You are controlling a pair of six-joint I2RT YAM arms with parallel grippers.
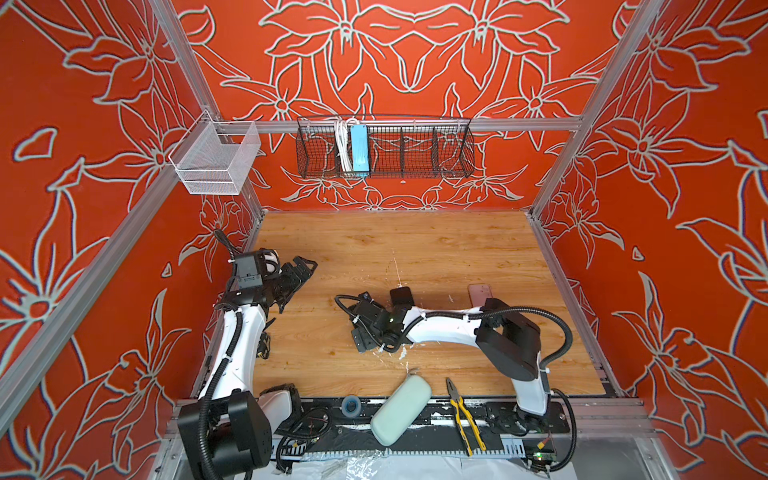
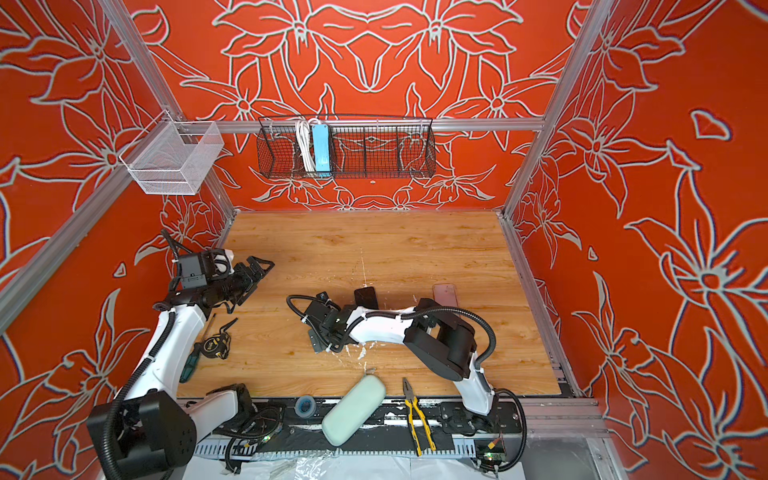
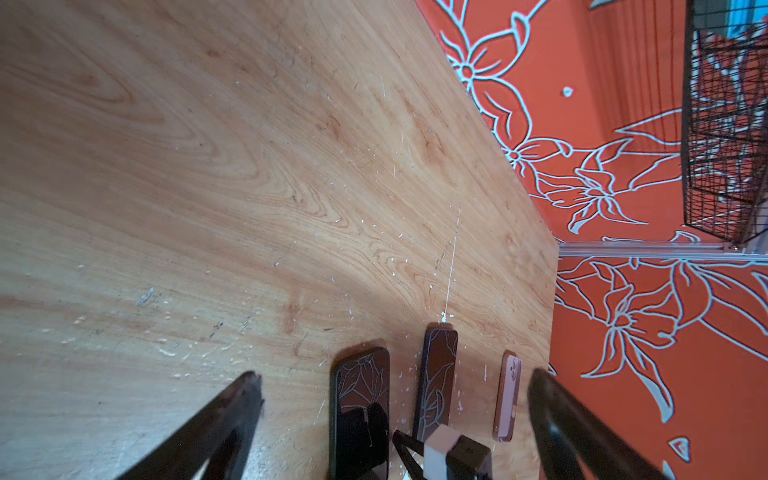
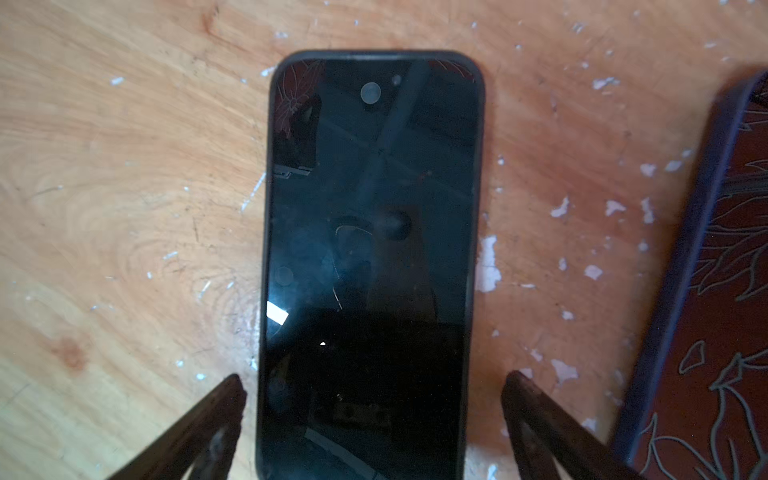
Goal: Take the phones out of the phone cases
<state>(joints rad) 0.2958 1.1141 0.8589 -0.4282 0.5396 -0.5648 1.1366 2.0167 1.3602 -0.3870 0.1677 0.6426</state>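
Observation:
A phone [image 4: 374,208] in a black phone case [image 4: 480,174] lies screen up on the wooden table [image 1: 415,249]. My right gripper [image 4: 374,386] hangs over its lower end, open, a finger on each side and a gap to both edges. In both top views that arm reaches across the middle and its gripper [image 1: 361,334] [image 2: 320,338] hides this phone. In the left wrist view the phone [image 3: 360,390] mirrors the wall. My left gripper [image 1: 301,270] [image 2: 257,268] [image 3: 395,376] stands open at the table's left, holding nothing.
A second dark phone [image 1: 402,296] [image 4: 731,291] and a pink one [image 1: 480,291] [image 3: 509,395] lie to the right. A mint pouch [image 1: 401,409], pliers [image 1: 465,415] and a tape roll [image 1: 350,405] sit at the front edge; a tape measure [image 2: 218,343] and a screwdriver [image 2: 192,361] by the left arm.

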